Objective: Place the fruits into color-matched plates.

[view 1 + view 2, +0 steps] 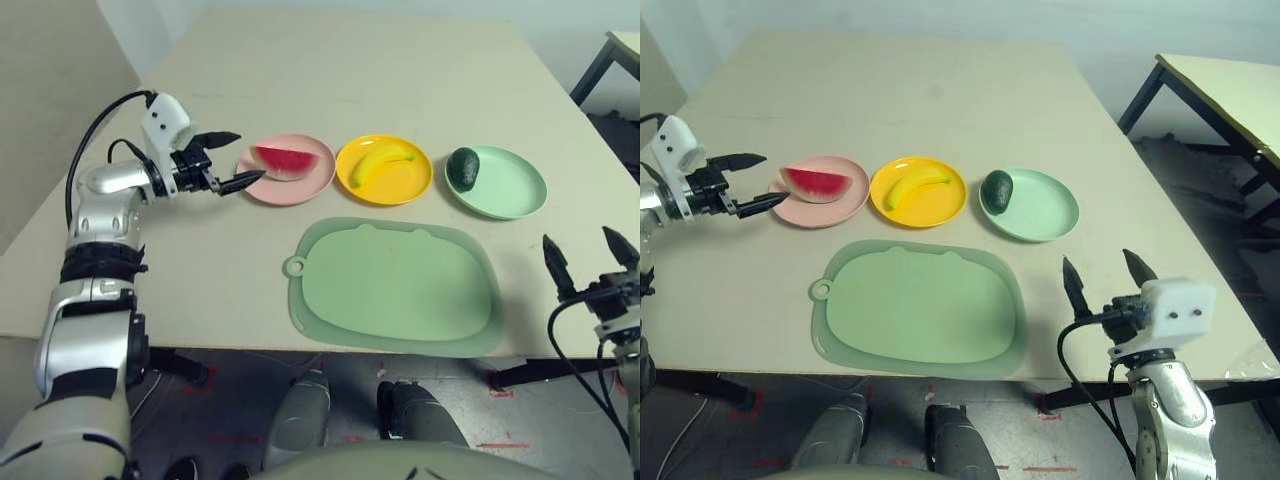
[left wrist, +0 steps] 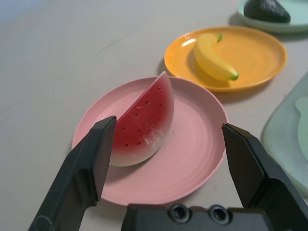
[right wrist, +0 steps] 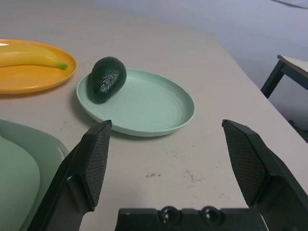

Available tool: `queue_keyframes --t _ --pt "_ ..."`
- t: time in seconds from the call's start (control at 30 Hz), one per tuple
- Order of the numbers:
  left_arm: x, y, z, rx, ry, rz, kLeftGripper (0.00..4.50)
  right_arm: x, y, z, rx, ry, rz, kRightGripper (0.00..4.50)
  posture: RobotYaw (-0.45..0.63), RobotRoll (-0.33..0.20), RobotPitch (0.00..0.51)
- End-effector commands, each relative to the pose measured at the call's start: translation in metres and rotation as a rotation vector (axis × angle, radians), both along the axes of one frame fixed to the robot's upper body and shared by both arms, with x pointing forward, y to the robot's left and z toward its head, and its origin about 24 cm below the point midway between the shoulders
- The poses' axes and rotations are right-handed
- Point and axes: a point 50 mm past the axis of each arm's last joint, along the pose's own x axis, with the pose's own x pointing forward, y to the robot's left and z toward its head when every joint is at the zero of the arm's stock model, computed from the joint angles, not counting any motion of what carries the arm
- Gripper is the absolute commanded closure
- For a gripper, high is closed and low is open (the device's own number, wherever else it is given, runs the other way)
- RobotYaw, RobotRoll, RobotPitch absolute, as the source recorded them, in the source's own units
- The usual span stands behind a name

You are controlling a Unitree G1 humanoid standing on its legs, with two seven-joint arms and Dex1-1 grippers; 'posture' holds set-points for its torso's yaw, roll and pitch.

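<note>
- Now the left gripper (image 1: 227,159) has its two black fingers spread wide, holding nothing; its tips sit just at the near-left rim of the pink plate (image 1: 300,188), one above the rim and one low beside it; whether the lower tip touches the rim cannot be told.
- Straight ahead of those open fingers, the watermelon wedge (image 2: 142,120) lies inside the pink plate, red face sideways, rind toward the plate's floor, apart from both fingertips.
- Beyond the pink plate from that gripper stands the yellow-orange plate (image 1: 405,188) with the banana (image 1: 378,163) lying in it.
- The right gripper (image 1: 1105,277) is likewise spread wide and empty, raised at the table's near right edge, touching nothing.
- Ahead of it and a little to its left sits the pale mint green plate (image 3: 149,106), well apart from the fingers, with the dark avocado (image 3: 107,79) resting against the plate's left rim.
- To the left of the right gripper lies the green cutting board (image 1: 920,310), bare, near the table's front edge.
- Count: three plates in a row, three fruits, one in each; one cutting board; two grippers.
</note>
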Motion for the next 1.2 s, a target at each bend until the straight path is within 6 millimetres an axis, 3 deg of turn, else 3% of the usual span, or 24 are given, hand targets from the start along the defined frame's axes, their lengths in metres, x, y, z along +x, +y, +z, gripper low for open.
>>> queue_keyframes --t 0.03,0.47,0.7,1.1,1.2 --pt "-0.008 0.004 -0.007 -0.060 -0.006 0.058 0.02 -0.002 -0.003 -0.001 0.016 -0.022 0.000 0.00 0.19 0.000 0.142" --pt "-0.038 0.018 -0.041 -0.185 0.034 0.281 0.02 -0.005 -0.009 -0.001 0.042 -0.060 0.006 0.00 0.26 0.000 0.134" --pt "-0.055 0.011 -0.062 -0.154 0.065 0.363 0.02 -0.005 -0.018 0.006 0.097 -0.084 -0.062 0.00 0.28 0.000 0.142" --pt "-0.055 0.005 -0.062 -0.183 0.050 0.415 0.02 -0.012 -0.014 0.007 0.178 -0.080 -0.031 0.00 0.29 0.000 0.141" --pt "-0.054 0.004 -0.059 -0.182 0.040 0.416 0.02 -0.022 -0.018 0.005 0.241 -0.119 -0.046 0.00 0.30 0.000 0.133"
